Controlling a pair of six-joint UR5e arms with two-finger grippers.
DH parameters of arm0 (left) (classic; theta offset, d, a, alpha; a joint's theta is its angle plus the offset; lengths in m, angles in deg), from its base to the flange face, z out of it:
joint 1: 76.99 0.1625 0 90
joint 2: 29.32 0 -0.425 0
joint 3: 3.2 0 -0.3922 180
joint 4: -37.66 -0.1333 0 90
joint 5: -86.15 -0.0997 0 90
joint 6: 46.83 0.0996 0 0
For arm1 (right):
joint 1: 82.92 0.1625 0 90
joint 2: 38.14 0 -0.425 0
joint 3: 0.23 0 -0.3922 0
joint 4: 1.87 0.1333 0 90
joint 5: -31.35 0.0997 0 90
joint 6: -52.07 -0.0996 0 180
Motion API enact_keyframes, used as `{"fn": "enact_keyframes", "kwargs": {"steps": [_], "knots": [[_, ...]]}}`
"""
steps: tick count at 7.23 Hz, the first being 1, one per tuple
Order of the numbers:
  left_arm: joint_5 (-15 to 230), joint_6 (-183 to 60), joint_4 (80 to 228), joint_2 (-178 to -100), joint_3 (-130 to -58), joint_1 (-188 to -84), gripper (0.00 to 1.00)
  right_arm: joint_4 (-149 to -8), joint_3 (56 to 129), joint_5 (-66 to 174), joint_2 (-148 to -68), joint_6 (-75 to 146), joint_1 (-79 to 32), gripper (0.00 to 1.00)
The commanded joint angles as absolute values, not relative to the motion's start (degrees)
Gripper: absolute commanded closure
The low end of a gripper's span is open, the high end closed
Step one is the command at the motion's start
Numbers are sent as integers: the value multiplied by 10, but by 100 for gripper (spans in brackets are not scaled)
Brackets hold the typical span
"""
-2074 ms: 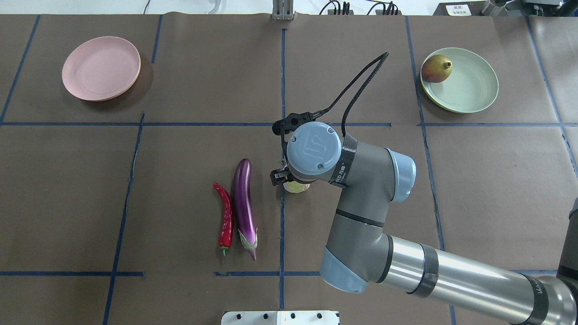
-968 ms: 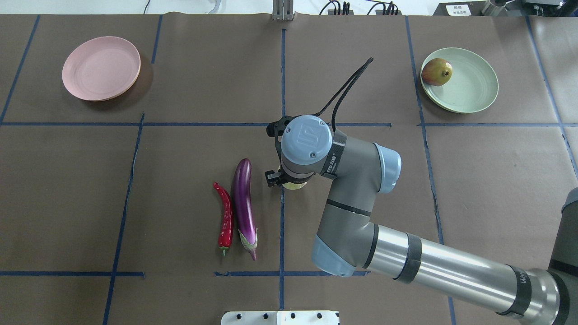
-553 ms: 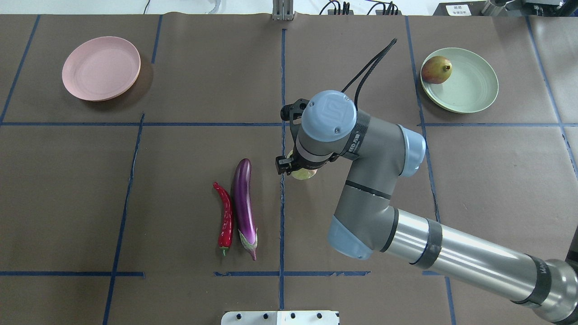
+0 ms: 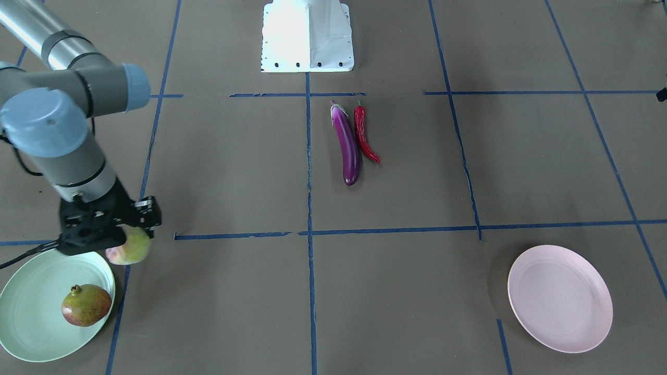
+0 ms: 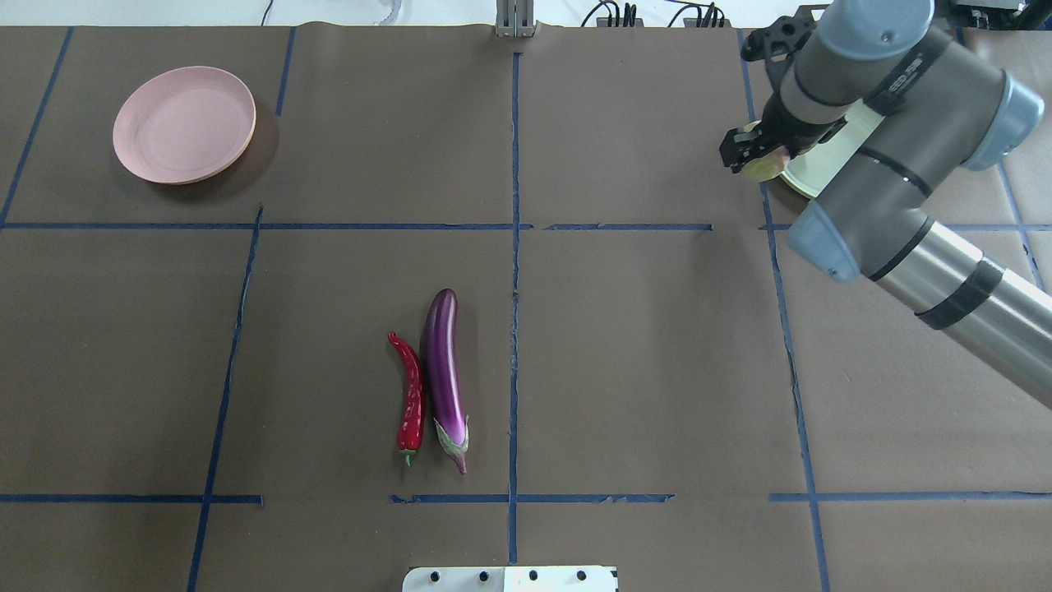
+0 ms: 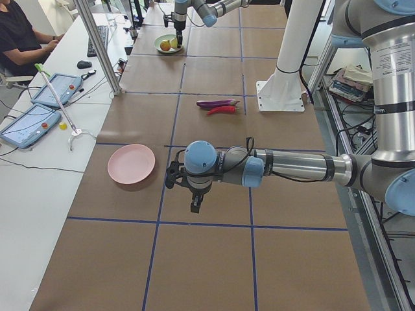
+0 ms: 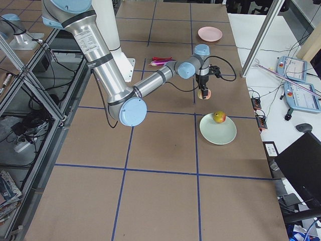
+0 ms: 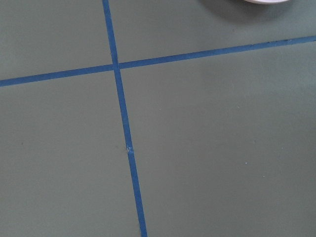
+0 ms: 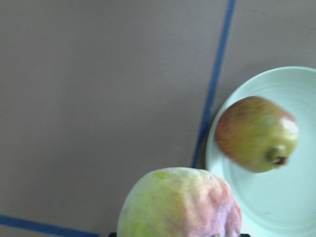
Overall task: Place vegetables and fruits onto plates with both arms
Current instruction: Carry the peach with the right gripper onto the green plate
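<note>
Green fruit (image 4: 134, 250) half hidden within right jaws

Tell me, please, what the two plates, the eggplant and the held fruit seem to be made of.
Green plate: probably plastic or fibre composite, matte; dull even colour, faint moulded rings.
Pink plate: the same look.
Eggplant: likely plastic imitation, glossy; sharp highlights, uniform purple.
Green fruit, in the right end effector: matte, lumpy; real or foam, cannot tell.
</note>
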State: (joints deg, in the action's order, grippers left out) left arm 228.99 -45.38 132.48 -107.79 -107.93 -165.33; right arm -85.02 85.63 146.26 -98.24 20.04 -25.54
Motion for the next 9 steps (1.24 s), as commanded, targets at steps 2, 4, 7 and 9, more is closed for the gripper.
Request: {"fn": "enact_keyframes", "kwargs": {"steps": [2, 4, 7, 9], "knots": [[2295, -459, 1325, -1078, -1080, -1653, 0, -812, 724, 1530, -985, 359, -162, 99], [2295, -460, 1325, -1078, -1080, -1653, 0, -754, 659, 1526, -983, 359, -168, 57], [2294, -601, 1376, -1111, -1084, -1613, 0, -744, 697, 1533, -992, 355, -160, 0], [2286, -787, 1512, -1130, -1085, -1534, 0, -747, 771, 1586, -1039, 353, -151, 0]]}}
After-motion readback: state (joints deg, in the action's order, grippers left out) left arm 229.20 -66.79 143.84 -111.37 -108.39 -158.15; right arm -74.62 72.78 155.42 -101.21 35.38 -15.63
